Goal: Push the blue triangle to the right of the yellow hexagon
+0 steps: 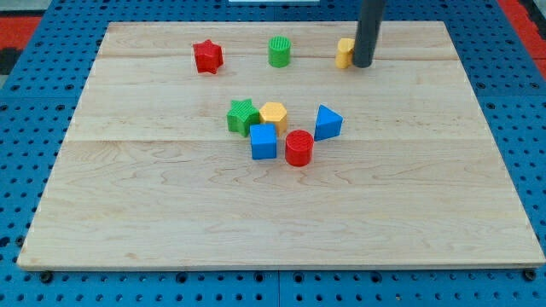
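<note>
Blue triangle (328, 123) sits near yellow hexagon (274, 113) on wood.

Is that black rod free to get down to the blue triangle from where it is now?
Probably yes. My tip sits near the view's top beside a yellow block, and bare board lies between it and the blue triangle; the red cylinder sits on its other side.

A pale wooden board (281, 213) lies on a blue pegboard table (34, 51) dotted with holes; red surface shows at both top corners.
</note>
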Available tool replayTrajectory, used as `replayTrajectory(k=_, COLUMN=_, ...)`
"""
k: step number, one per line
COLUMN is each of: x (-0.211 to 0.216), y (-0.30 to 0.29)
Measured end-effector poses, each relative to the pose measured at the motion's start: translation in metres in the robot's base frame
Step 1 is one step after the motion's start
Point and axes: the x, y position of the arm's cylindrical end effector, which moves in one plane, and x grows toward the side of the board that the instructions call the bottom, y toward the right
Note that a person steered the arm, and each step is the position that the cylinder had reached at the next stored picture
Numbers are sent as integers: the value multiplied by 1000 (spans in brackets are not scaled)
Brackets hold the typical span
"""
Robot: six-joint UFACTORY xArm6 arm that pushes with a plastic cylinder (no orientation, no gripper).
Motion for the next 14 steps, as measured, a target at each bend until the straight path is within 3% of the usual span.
replayTrajectory(k=1, x=25, y=2)
replayTrajectory(k=2, x=94, y=16)
replayTrajectory(k=3, x=95, y=-16)
replayTrajectory(k=5, x=99, y=-7)
replayTrajectory(k=6, x=137, y=-26)
replayTrajectory(k=7, x=144, y=-69)
replayTrajectory(k=8, x=119, y=-103)
replayTrajectory(k=9, x=181, y=-68)
replayTrajectory(k=10, x=213, y=-84)
replayTrajectory(k=11, x=146, y=-124)
replayTrajectory(k=12, x=127, y=-122)
replayTrajectory(k=14, x=131, y=-72)
